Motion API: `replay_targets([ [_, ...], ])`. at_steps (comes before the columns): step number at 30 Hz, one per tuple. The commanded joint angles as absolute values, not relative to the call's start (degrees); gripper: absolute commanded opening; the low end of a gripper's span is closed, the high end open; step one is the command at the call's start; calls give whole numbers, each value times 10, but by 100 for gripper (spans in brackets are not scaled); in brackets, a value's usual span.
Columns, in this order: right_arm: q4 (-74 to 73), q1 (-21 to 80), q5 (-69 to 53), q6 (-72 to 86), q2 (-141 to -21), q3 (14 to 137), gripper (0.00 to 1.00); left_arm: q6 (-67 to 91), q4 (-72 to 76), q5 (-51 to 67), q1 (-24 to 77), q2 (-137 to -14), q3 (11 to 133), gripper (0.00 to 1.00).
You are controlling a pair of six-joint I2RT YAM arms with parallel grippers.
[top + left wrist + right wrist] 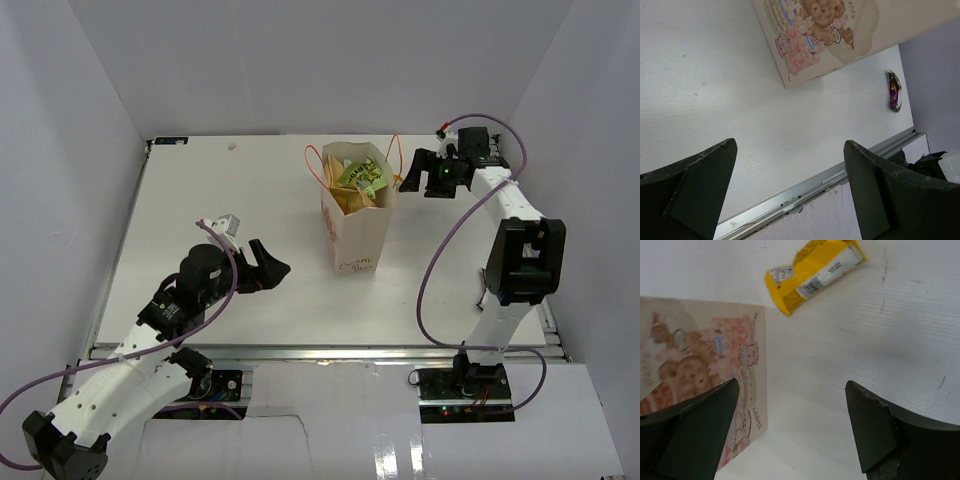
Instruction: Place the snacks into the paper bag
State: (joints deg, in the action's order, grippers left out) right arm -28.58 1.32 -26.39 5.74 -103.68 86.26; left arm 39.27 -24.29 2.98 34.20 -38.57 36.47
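Observation:
The cream paper bag (358, 225) stands upright in the middle of the table with orange cord handles. A green packet (362, 178) and yellow packets show in its open top. My right gripper (411, 172) is open and empty, just right of the bag's rim. In the right wrist view the gripper (792, 415) hangs over bare table, with the bag's bear-printed side (700, 365) at the left and a yellow packet (812, 275) lying beyond. My left gripper (274, 263) is open and empty, left of the bag. The left wrist view (790, 170) shows the bag (850, 30) and a small dark packet (895, 91).
White walls enclose the table on the left, back and right. A metal rail (805, 192) runs along the table's near edge. The right arm's purple cable (435, 270) loops above the table right of the bag.

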Motion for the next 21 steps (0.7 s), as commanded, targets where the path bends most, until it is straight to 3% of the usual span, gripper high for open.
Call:
replay_targets([
  [1, -199, 15, -198, 169, -1089, 909, 93, 394, -247, 33, 339, -375, 378, 98],
  [15, -128, 25, -214, 217, -1315, 1066, 91, 425, -228, 26, 339, -476, 397, 98],
  [21, -100, 30, -242, 249, -1346, 1055, 78, 403, -217, 40, 339, -555, 447, 98],
])
